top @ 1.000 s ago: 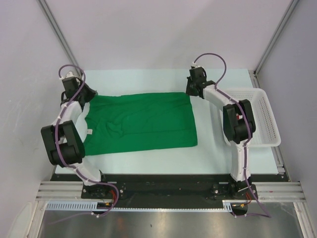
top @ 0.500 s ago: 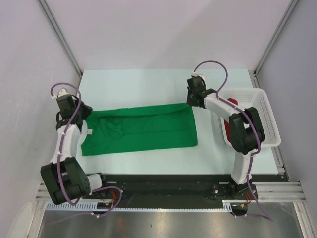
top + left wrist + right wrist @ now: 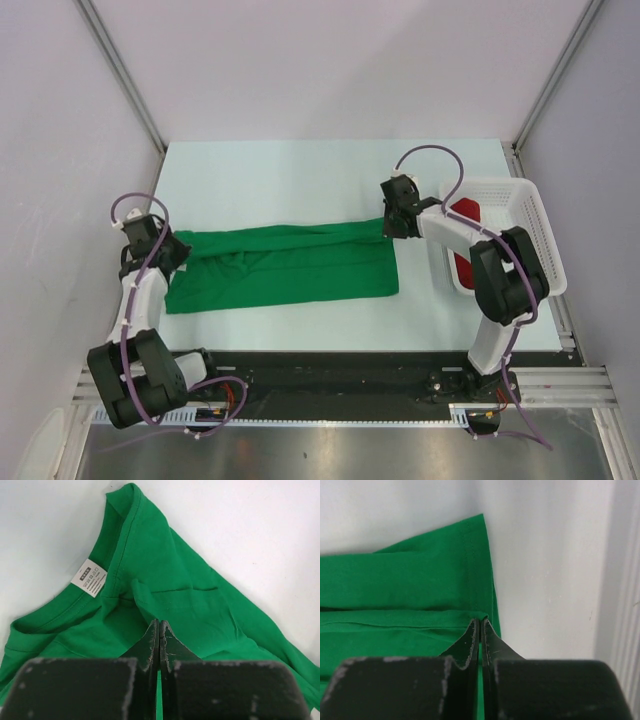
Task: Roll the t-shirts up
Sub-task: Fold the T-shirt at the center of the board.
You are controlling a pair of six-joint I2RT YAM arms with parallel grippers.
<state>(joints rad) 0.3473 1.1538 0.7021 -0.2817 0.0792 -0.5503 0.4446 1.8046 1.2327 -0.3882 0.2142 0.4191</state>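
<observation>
- A small white label [image 3: 89, 577] sits at the neck of the green t-shirt [image 3: 190, 610]. It carries a short dark bar and a few lines of tiny grey print, too small and blurred to read.
- No other writing, brand, number or sign can be read.

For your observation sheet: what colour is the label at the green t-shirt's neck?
The label is white with dark print, clearest in the left wrist view.
</observation>
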